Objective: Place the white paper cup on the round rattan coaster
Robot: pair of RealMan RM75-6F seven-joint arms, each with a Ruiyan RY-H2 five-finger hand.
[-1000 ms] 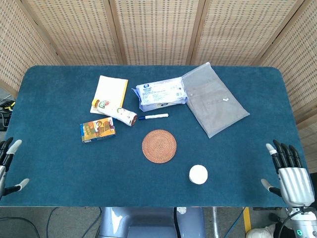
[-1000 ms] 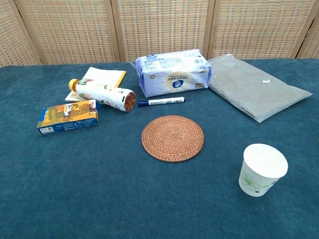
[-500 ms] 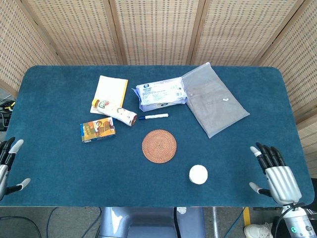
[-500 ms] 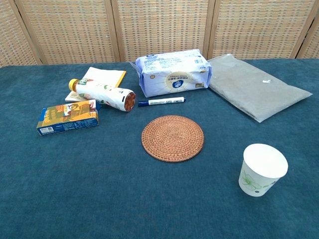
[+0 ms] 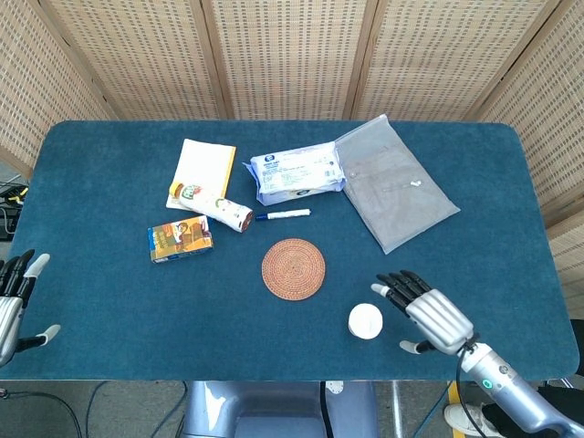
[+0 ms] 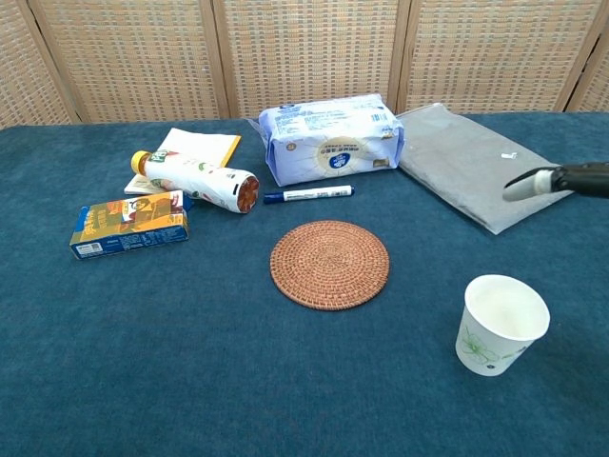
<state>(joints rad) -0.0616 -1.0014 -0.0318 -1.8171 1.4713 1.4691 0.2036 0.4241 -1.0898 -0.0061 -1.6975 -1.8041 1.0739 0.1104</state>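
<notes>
Right hand (image 5: 427,313) open, fingers spread, holding nothing, just right of the white paper cup (image 5: 365,321), not touching. Cup upright on the blue table (image 5: 109,301), near the round rattan coaster (image 5: 293,268), front-right of it, apart. Left hand (image 5: 16,297) open, fingers apart, at the table's left edge. Marker pen (image 5: 283,215) behind the coaster.

Head view looks steeply down on the whole table (image 5: 91,319). Chest view sits low and near, facing the screen (image 6: 304,57); both share the table's middle.
</notes>
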